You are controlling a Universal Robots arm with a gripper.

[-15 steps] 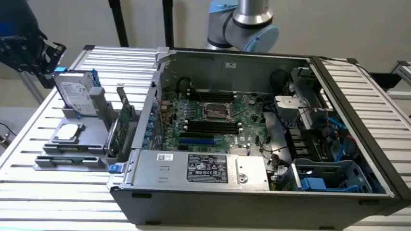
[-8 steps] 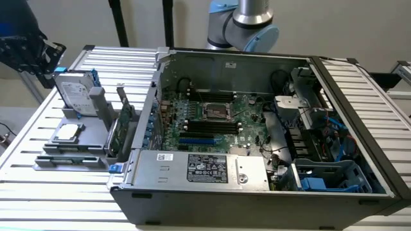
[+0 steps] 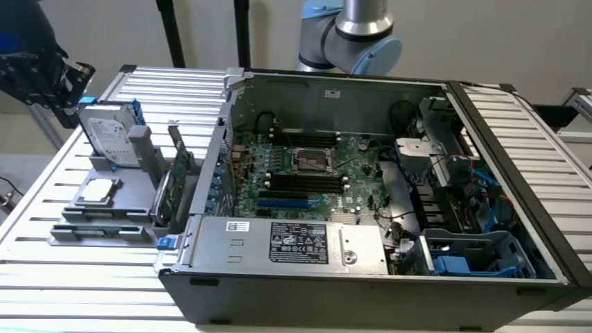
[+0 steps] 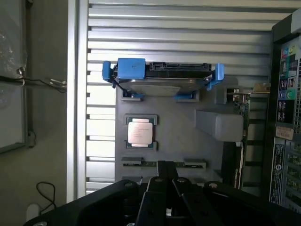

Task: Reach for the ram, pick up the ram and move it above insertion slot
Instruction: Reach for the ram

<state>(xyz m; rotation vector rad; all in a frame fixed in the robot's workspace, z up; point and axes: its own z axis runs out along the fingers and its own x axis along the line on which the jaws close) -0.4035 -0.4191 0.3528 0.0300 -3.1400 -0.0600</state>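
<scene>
The ram (image 4: 148, 164) is a thin green stick standing on edge in two small clips at the front of a grey fixture (image 4: 174, 127). In the exterior view the ram (image 3: 104, 229) sits at the fixture's near end, left of the computer case. My gripper (image 4: 167, 166) is shut with nothing between its fingers. Its dark fingertips hide the middle of the ram in the wrist view, but they hang high above the table near the hard drive and do not touch the ram. The insertion slots (image 3: 306, 182) are long black parallel sockets on the motherboard, beside the processor socket.
The fixture also holds a hard drive in a blue caddy (image 4: 160, 75), a processor chip (image 4: 140, 132) and an upright green expansion card (image 3: 180, 184). The open computer case (image 3: 370, 270) stands on a slatted metal table (image 3: 55, 277). A short blue slot (image 3: 282, 203) lies near the black ones.
</scene>
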